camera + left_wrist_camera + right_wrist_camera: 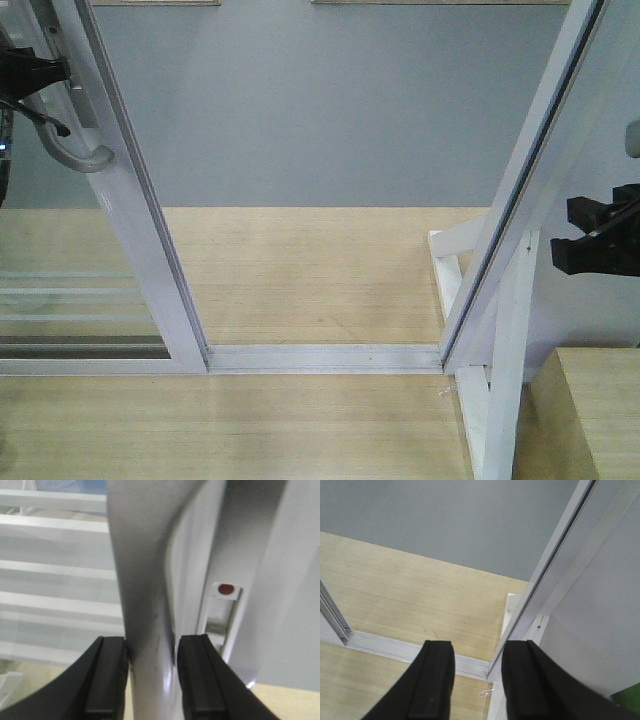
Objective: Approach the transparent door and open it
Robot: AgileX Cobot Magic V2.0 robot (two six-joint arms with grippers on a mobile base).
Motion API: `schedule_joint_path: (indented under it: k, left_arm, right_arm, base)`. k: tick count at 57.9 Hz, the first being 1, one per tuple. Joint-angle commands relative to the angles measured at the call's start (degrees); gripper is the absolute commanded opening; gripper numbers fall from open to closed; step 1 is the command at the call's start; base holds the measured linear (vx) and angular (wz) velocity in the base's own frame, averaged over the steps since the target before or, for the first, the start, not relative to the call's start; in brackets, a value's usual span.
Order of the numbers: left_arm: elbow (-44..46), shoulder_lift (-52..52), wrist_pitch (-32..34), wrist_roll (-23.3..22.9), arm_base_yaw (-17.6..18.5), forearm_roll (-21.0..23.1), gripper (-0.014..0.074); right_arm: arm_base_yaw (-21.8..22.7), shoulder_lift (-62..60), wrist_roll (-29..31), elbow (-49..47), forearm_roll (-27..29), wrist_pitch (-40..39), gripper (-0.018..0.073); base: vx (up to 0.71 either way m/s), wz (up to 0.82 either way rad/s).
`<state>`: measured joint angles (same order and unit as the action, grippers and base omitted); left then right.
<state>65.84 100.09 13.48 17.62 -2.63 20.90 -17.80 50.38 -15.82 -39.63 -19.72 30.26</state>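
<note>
Left end effector (151, 672) clamped on upright pull handle (142, 590) of transparent door (135, 230), travel leftward along floor track (325, 357); right end effector (477, 680) apart, idle.

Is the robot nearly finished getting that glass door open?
Looks nearly done. The transparent door sits at the left, leaving a wide gap along the floor track. The left gripper is shut on the curved handle; the right gripper hangs open, holding nothing. What seems left is letting go.
</note>
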Motion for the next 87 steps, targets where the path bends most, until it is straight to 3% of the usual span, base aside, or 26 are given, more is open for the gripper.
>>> schedule_joint_path:
  k: [1, 13, 28, 36, 50, 77, 82, 87]
  left_arm:
    - [0.02, -4.77, 0.84, 1.92, 0.09, -1.08, 0.0400]
    - [-9.27, -11.35, 0.50, 3.08, -0.32, -1.08, 0.0405]
    - [-23.43, -26.68, 0.22, 3.03, -0.32, -1.11, 0.0405]
    - [-28.20, -36.95, -4.70, 2.50, -0.14, -1.11, 0.0405]
    - [-29.22, -53.07, -13.48, 2.50, -0.14, -1.11, 0.0405]
    - [-29.95, -61.44, -14.54, 2.56, 0.63, -1.35, 0.0400]
    - [-32.35, -64.15, -16.07, -1.35, 1.13, -2.59, 0.0364]
    - [-35.87, -67.52, -16.49, -8.58, 1.29, -9.40, 0.0276]
  right_arm:
    - [0.18, -0.34, 0.15, -1.69, -1.10, -3.52, 0.0322]
    - [0.18, -0.34, 0.15, -1.69, -1.05, -3.53, 0.0322]
    - [0.18, -0.34, 0.15, -1.69, -0.86, -3.45, 0.0322]
    - [0.18, -0.34, 0.15, -1.69, -0.86, -3.45, 0.0322]
    - [0.18, -0.34, 0.15, -1.69, -0.86, -3.49, 0.0322]
    - [0.18, -0.34, 0.15, -1.69, -0.75, -3.36, 0.0322]
    - [0.18, -0.34, 0.15, -1.69, -0.67, -3.37, 0.0322]
    - [0.18, -0.34, 0.15, -1.69, -0.67, -3.37, 0.0322]
  base:
    - [0.00, 0.00]
    - [0.00, 0.00]
    - [0.00, 0.00]
    - [0.00, 0.00]
    - [0.00, 0.00]
    - [0.00, 0.00]
    - [0.00, 0.00]
    - [0.00, 0.00]
